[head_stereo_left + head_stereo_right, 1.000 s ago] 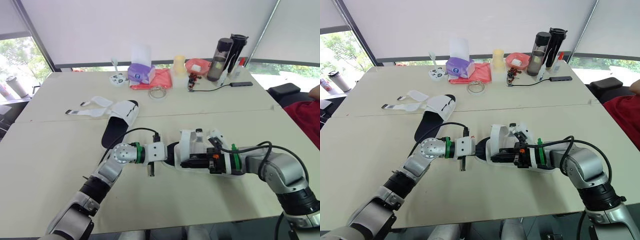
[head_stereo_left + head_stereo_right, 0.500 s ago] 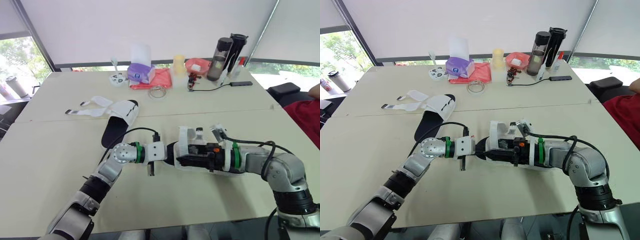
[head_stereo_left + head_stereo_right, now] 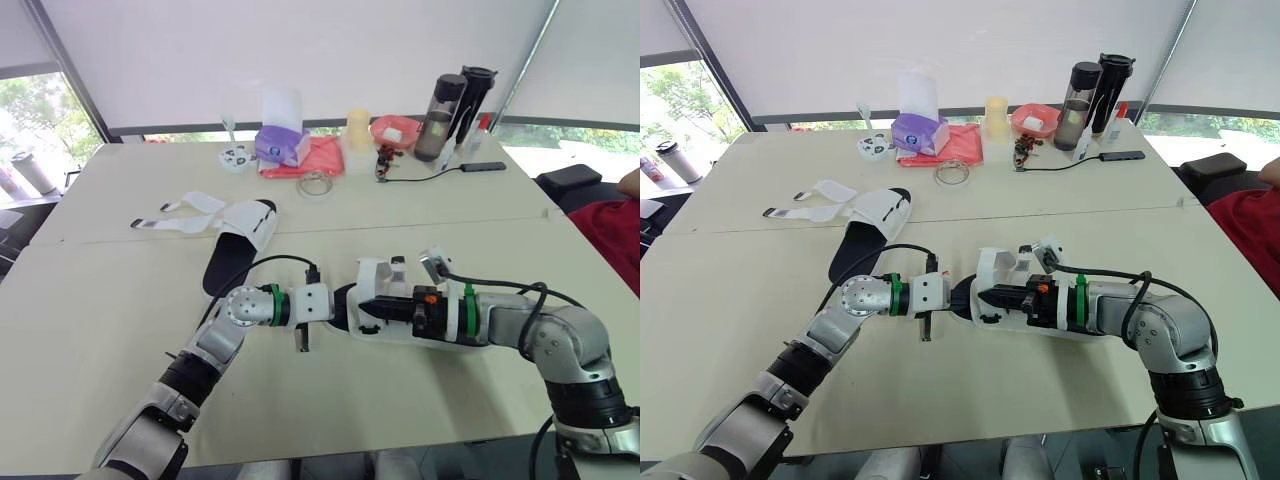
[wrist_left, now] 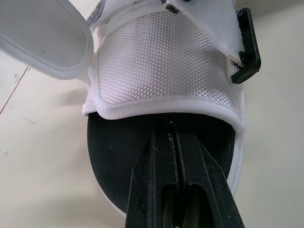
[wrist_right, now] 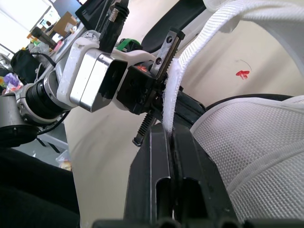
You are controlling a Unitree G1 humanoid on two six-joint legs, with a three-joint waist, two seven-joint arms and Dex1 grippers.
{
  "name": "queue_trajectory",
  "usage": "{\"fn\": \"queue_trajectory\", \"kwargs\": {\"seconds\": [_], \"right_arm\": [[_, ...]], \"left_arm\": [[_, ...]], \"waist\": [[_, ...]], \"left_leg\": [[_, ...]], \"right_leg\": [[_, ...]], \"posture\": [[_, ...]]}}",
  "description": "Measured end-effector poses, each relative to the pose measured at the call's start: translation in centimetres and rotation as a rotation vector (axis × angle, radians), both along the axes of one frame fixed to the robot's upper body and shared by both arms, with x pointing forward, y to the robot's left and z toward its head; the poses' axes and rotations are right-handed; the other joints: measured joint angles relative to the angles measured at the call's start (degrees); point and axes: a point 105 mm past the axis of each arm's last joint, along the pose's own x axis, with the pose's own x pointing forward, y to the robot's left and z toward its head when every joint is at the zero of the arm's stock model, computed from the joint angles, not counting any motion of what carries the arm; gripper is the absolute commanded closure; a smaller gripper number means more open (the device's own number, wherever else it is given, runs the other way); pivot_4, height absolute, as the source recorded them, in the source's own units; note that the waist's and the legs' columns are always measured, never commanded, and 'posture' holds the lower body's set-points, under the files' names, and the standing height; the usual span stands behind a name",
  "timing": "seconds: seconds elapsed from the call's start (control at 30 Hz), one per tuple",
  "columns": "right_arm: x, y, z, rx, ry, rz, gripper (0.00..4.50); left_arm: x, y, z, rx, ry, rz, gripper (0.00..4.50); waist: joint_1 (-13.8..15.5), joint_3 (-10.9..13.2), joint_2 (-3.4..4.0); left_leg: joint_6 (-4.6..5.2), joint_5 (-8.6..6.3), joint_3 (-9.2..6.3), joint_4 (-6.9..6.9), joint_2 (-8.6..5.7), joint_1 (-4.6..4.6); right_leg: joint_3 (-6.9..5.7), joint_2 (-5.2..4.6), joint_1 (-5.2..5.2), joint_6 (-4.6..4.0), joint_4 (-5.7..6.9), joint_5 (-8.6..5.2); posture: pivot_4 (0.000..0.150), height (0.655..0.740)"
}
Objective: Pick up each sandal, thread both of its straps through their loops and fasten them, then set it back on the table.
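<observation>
- Right wrist view: right gripper (image 5: 172,132) has its fingers closed tight on a white strap (image 5: 179,78); the strap runs edge-on out from between the tips.
- Just beyond those tips sits the left gripper's black finger mechanism, with the left arm's wrist housing close behind it.
- Left wrist view: left gripper (image 4: 172,130) has its fingers pressed together with nothing seen between them. They lie over the black insole (image 4: 116,156), tips at the edge of the white mesh upper.
- The sandal (image 3: 380,285) sits between the two grippers, which meet it from opposite ends, low over the table (image 3: 90,330).
- Second sandal (image 3: 243,232) lies flat with its straps spread open, well beyond the left fingers.
- Far table edge: tissue box (image 3: 282,146), red cloth (image 3: 320,160), two dark bottles (image 3: 452,105).
- Room: pale roller blind (image 3: 300,50) behind the table; greenery through a window at the side.
</observation>
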Motion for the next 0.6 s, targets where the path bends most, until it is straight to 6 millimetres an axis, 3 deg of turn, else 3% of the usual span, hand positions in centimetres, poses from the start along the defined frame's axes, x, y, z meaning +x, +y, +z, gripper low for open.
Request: {"fn": "queue_trajectory", "kwargs": {"seconds": [0.2,0.6], "right_arm": [[-0.9,0.2,-0.6,-0.04,-0.02,0.036,4.45],[0.0,-0.1,-1.8,-0.186,-0.117,-0.001,4.45]], "left_arm": [[0.0,0.0,0.0,0.0,0.001,0.001,4.5],[0.0,0.0,0.0,0.0,0.001,-0.001,4.5]], "waist": [[0.0,0.0,0.03],[0.0,0.0,0.04]], "left_leg": [[0.0,0.0,-0.01,0.0,0.01,0.01],[0.0,0.0,-0.06,-0.01,0.01,0.01]], "right_leg": [[-0.06,-0.01,0.0,0.0,0.0,0.0],[-0.16,-0.06,-0.05,0.01,-0.06,-0.01]], "posture": [[0.15,0.74],[0.15,0.74]]}}
